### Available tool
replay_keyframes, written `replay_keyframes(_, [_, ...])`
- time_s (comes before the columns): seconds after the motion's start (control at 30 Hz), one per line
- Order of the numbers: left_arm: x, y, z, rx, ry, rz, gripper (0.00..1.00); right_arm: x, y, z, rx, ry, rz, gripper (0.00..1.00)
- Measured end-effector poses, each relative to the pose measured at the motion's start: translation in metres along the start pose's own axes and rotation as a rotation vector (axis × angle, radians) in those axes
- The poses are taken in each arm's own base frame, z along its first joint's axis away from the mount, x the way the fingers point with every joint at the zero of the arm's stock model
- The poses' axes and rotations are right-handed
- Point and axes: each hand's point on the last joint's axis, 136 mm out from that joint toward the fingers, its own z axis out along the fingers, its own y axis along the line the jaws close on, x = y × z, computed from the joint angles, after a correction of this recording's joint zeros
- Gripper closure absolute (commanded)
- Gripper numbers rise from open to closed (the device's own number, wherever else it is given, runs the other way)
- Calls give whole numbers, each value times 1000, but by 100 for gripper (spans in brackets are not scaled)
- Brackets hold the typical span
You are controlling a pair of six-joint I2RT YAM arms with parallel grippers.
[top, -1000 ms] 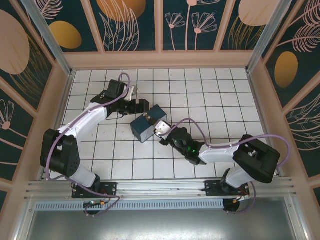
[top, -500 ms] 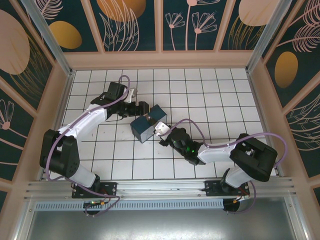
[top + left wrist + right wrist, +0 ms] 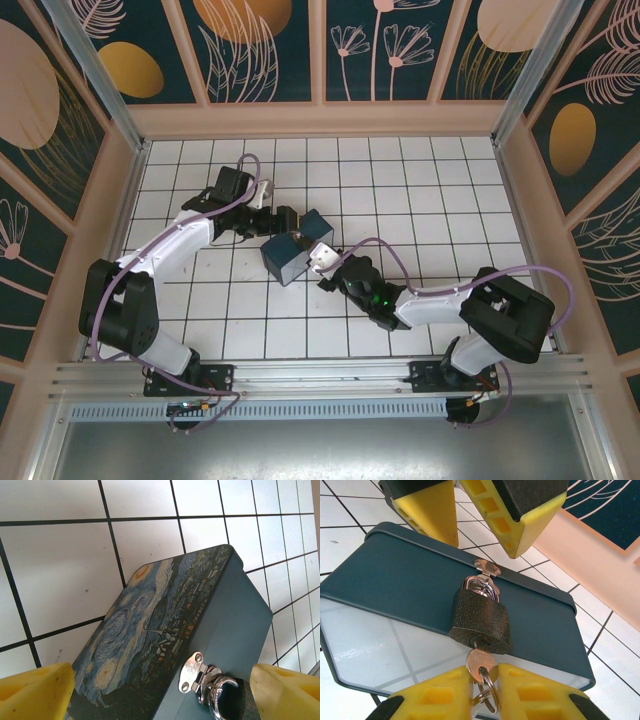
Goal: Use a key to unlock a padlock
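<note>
**Right gripper (image 3: 482,682) pinches key (image 3: 481,662) in padlock (image 3: 480,620)**

Closed narrowly on the key's head, the right gripper holds it with the blade in the padlock's underside. The left gripper (image 3: 160,690) stands wide, its yellow fingers (image 3: 427,507) over the box's far edge. White floor (image 3: 440,200) tiles carry black grid lines, and teal walls (image 3: 265,50) show flower prints. The box (image 3: 290,255), teal with a swirly painted lid, lies mid-floor between both grippers. The padlock hangs against its side, shackle through the silver hasp (image 3: 487,569).
</note>
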Motion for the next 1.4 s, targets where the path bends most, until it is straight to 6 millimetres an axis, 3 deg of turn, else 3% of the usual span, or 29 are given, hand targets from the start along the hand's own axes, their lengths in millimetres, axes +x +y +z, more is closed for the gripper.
replay_keyframes(0.53, [16, 6, -1, -6, 20, -9, 12, -2, 1, 3, -7, 18, 105, 99])
replay_keyframes(0.8, [26, 8, 3, -9, 39, -1, 13, -3, 3, 4, 1, 29, 181, 81])
replay_keyframes(1.0, [27, 9, 4, -11, 41, 7, 13, -9, 5, 10, 23, 29, 140, 81])
replay_keyframes(1.4, [25, 9, 4, -13, 32, 12, 13, -4, 4, 10, 42, 52, 84, 99])
